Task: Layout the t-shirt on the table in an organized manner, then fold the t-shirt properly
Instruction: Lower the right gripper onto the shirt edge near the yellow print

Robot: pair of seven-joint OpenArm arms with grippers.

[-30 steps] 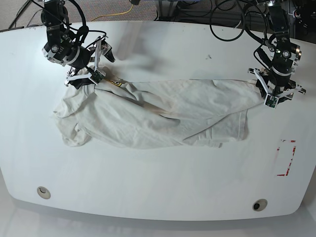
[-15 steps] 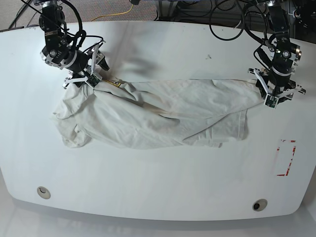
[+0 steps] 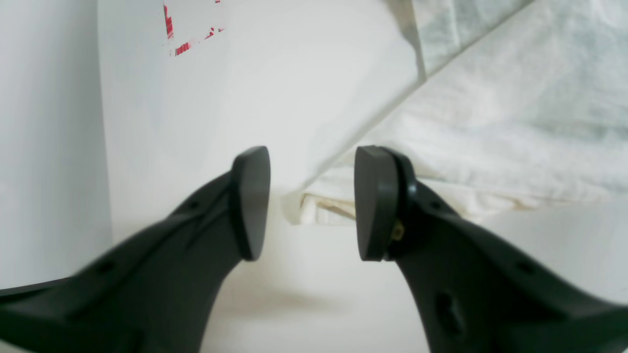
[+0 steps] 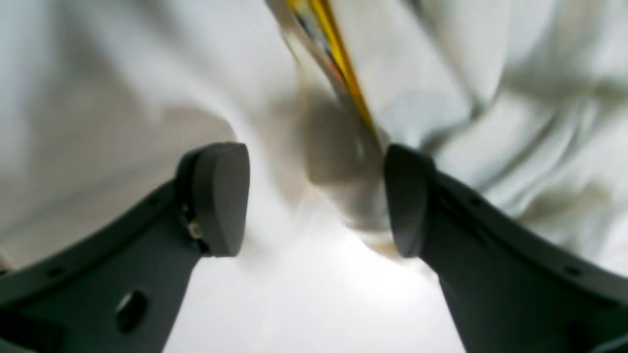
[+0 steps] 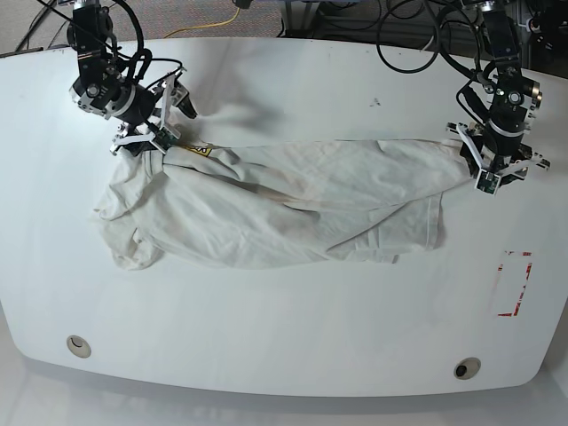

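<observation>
The t-shirt (image 5: 266, 209) is spread crumpled on the bench (image 5: 293, 328). The left hand (image 3: 311, 203) and right hand (image 4: 314, 196) are both spread at its edges, nothing pinched.

Robot lab: white table (image 5: 293, 346), red tape mark (image 5: 515, 282), cables (image 5: 408, 40).

Black cables (image 5: 417, 40) looping over the far table edge, yellow cord (image 5: 213, 25) trailing across grey carpet (image 5: 195, 13) beyond it, pale floor (image 5: 18, 390) showing below the near edge.
</observation>
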